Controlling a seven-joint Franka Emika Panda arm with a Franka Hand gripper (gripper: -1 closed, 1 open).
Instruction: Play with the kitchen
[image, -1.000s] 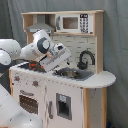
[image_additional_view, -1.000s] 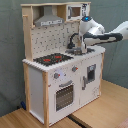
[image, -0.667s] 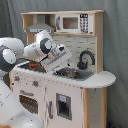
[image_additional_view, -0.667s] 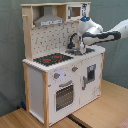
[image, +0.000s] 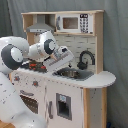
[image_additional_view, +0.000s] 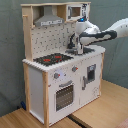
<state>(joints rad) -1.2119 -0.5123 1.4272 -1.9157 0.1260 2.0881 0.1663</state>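
one tool (image_additional_view: 75, 47) over kitchen (image_additional_view: 60, 75) sink (image: 75, 74); fingers hidden, state unclear

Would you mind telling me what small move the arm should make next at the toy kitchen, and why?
Probably a short descent toward the sink. In both exterior views the gripper hangs over the basin beside the black faucet, away from the stovetop, so the sink area seems the nearest thing to play with.

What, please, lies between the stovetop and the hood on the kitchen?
In the second exterior view, only the bare tile-patterned back lies between the stovetop and the hood; nothing hangs there.
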